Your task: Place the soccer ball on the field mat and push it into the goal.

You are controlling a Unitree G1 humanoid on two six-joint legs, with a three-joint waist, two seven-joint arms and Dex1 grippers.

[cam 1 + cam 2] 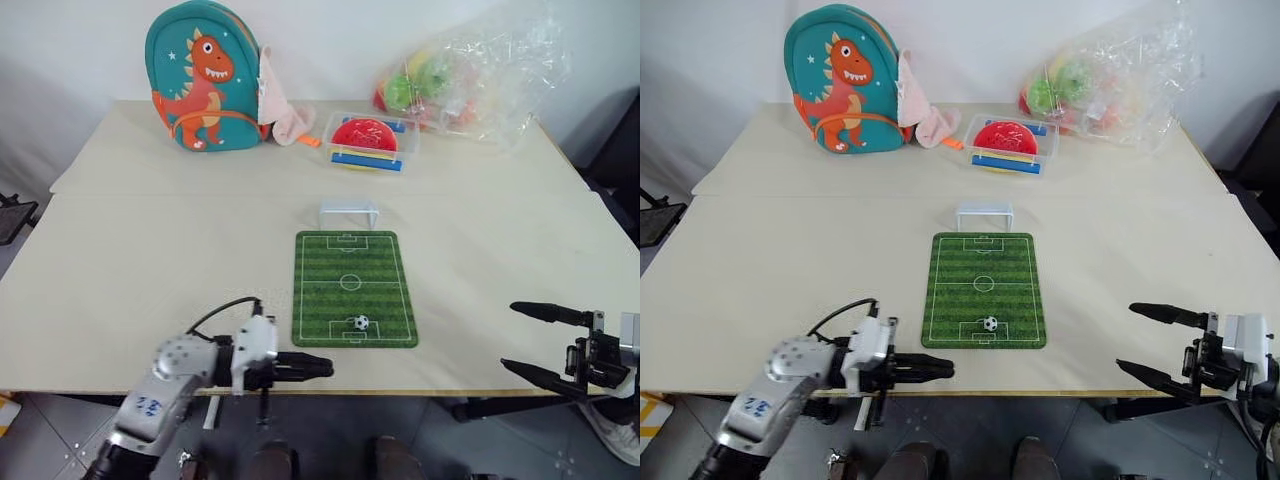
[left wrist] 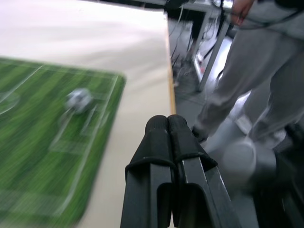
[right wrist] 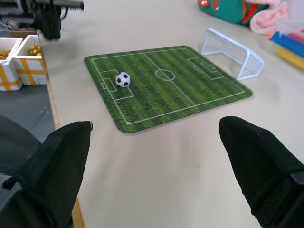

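Note:
The soccer ball [image 1: 361, 322], tiny and black-and-white, rests on the near penalty area of the green field mat [image 1: 352, 262]. The pale goal [image 1: 348, 213] stands upright just beyond the mat's far end. My left gripper [image 1: 322, 367] is shut with nothing in it, pointing right over the table's near edge, a little nearer than the ball and to its left. My right gripper [image 1: 522, 338] is open and empty near the table's right front edge, well right of the mat. The ball [image 3: 122, 79], mat [image 3: 175, 92] and goal [image 3: 232, 51] show in the right wrist view too.
At the table's far side stand a teal dinosaur backpack [image 1: 203, 78], an open clear box with a round red thing inside and a plastic bag of toys [image 1: 470, 75]. A person in grey trousers [image 2: 251, 80] stands beside the table. Yellow-white boxes [image 3: 19, 59] sit below the table edge.

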